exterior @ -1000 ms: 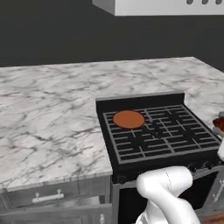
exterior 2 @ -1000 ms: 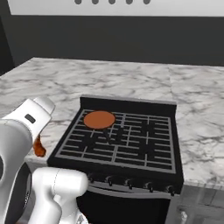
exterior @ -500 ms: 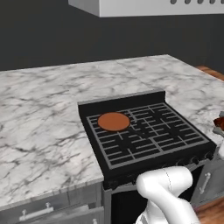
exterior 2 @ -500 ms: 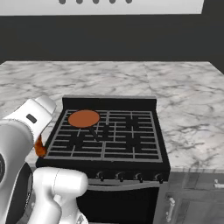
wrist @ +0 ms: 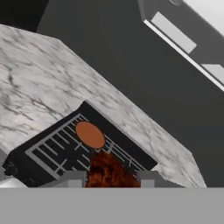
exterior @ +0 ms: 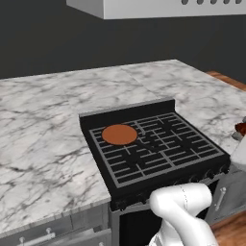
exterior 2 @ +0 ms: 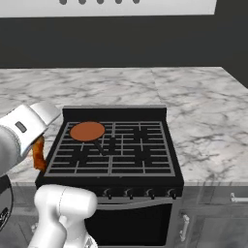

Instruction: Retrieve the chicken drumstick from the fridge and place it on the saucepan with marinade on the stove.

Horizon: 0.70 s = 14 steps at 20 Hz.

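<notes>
Stove point(exterior 2: 116, 145); clawed drumstick point(exterior 2: 38, 152) upright.

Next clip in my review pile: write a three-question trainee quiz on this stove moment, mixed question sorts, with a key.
1. True or false: the chicken drumstick already lies on the saucepan with marinade.
2. Which corner of the stove holds the saucepan, seen from the robot? A) rear left B) front right C) rear right
3. Fill in: in the hand view the drumstick sits between the fingers of the ____.

Key: 1. False; it is held in the tool, apart from the pan. 2. A. 3. tool.
</notes>
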{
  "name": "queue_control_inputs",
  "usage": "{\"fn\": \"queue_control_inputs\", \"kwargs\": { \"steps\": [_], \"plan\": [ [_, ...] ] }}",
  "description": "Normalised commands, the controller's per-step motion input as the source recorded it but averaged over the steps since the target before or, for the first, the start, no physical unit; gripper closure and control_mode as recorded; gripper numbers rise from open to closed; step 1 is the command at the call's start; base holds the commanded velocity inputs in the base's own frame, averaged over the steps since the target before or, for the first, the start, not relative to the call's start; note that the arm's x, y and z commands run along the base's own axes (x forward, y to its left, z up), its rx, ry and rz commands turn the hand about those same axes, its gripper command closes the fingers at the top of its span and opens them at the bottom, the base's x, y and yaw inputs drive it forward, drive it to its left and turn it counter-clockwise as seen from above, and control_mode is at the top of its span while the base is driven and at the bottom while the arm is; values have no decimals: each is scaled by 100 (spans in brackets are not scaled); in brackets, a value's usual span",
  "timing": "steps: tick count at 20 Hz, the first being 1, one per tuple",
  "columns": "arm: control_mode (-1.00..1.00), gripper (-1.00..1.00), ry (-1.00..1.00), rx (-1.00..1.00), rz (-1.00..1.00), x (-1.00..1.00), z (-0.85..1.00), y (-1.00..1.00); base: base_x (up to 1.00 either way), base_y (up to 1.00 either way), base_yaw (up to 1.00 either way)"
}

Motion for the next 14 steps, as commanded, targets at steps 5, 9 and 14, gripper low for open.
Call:
{"fn": "queue_control_inputs", "kwargs": {
  "steps": [5,9,14],
  "plan": [
    [-100,100,4,0,-12,4,15,0,0,0,0],
    [-100,100,15,0,-10,17,19,2,0,0,0],
    [-100,100,25,0,-14,29,9,16,0,0,0]
  ]
}}
